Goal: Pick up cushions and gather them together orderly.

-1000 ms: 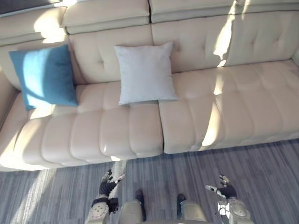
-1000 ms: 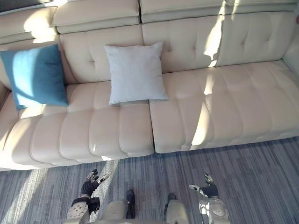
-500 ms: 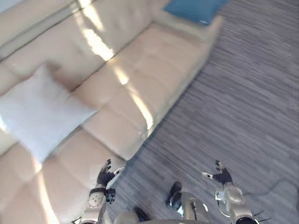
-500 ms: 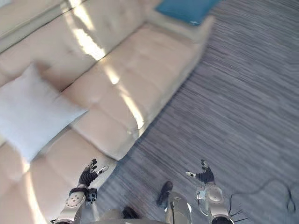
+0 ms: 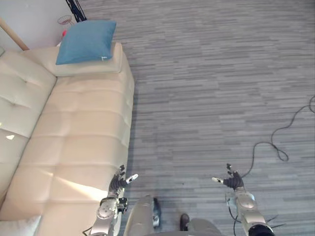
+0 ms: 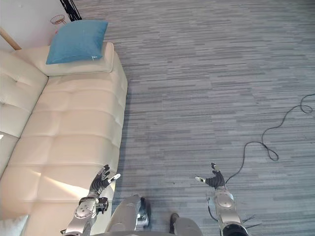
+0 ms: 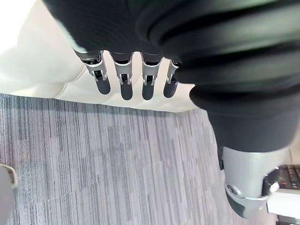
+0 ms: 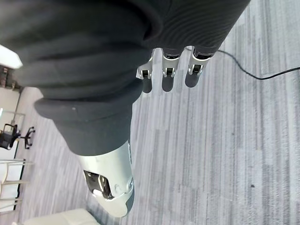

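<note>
A blue cushion lies on the cream sofa's far armrest, well away from both hands. A corner of a white cushion peeks in at the lower left on the seat. My left hand hovers low by the sofa's front edge, fingers straight and spread, holding nothing. My right hand hangs over the grey carpet, fingers straight, also holding nothing.
The sofa runs along the left side, its seat bare between the two cushions. A wooden pole and black stand legs are behind the armrest. Striped grey carpet spreads to the right.
The camera has swung right along the sofa, so the far armrest with the blue cushion is now ahead and the white cushion has slid off to the lower left. Both hands stay low and open.
</note>
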